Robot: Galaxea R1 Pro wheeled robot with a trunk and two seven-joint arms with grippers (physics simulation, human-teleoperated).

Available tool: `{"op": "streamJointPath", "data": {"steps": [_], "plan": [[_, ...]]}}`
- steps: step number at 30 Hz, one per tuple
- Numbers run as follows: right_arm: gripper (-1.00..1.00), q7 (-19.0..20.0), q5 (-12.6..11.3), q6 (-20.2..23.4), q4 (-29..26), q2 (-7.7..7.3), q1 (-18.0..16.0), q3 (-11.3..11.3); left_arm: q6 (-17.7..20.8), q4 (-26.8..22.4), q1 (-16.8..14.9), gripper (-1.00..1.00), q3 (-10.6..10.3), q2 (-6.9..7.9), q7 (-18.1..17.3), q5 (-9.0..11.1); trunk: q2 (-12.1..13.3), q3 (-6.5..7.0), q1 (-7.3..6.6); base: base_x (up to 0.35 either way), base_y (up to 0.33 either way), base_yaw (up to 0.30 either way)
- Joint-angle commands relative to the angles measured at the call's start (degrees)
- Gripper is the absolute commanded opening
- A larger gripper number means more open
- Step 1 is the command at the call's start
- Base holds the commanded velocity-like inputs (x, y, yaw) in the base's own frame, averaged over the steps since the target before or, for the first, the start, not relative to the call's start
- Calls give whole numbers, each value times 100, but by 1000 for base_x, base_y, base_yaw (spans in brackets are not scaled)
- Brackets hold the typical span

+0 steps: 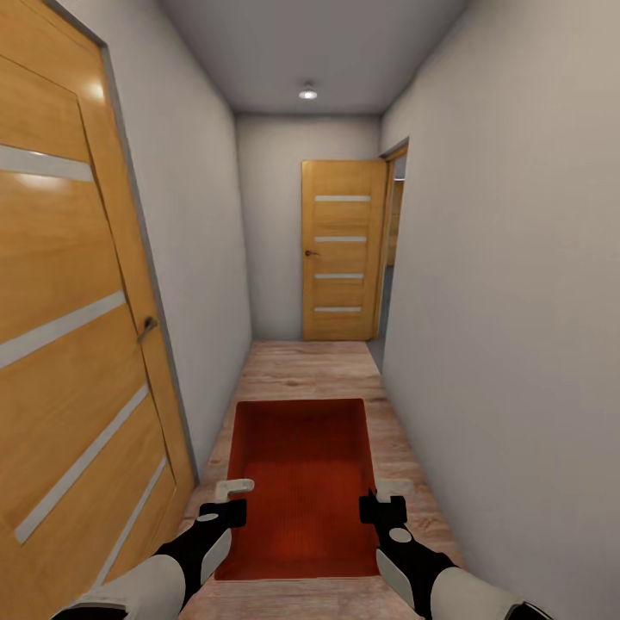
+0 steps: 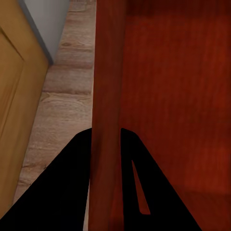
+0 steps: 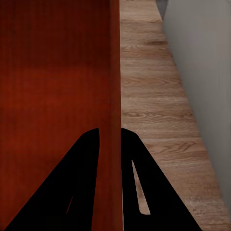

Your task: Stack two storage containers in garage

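Note:
An orange-red open-top storage container [image 1: 301, 465] hangs in front of me above the light wood plank flooring of a narrow hallway. My left gripper [image 1: 226, 504] is shut on its left wall, one finger inside and one outside, as the left wrist view shows on the ribbed wall [image 2: 108, 96]. My right gripper [image 1: 385, 504] is shut on the right wall in the same way; the right wrist view shows the bin's inside [image 3: 57, 72] beside that wall. I see one bin; the second container is out of view.
A closed light-wood door [image 1: 69, 344] with frosted strips lines the left wall close by. At the hallway's end another such door [image 1: 342, 250] stands open beside a doorway [image 1: 393, 250] on the right. A white wall [image 1: 517, 344] runs close along the right.

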Motion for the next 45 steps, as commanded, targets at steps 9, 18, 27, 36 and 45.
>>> {"op": "streamJointPath", "data": {"steps": [9, 18, 27, 36, 45], "plan": [[-100, -3, 79, -228, -21, -2, -8, -17, 4, 11, 0, -100, 76, 110, 50, 62, -9, -10, 5, 325, 0, 0], [-100, 3, 78, -230, -21, -1, -8, -17, 4, 11, -2, -100, 76, 112, 50, 62, -9, -10, 5, 325, 0, 0], [-100, -4, 72, -236, -21, -2, -9, -17, 4, 9, -2, -100, 76, 112, 50, 62, -9, -10, 5, 325, 0, 0], [-100, 4, 80, -234, -21, -2, -10, -17, 4, 11, -1, -100, 76, 112, 49, 62, -9, -10, 5, 325, 0, 78], [-100, 5, 72, -235, -21, -2, -7, -25, 4, 4, -2, -100, 76, 112, 50, 62, -9, -10, 5, 325, 0, 12]]}}
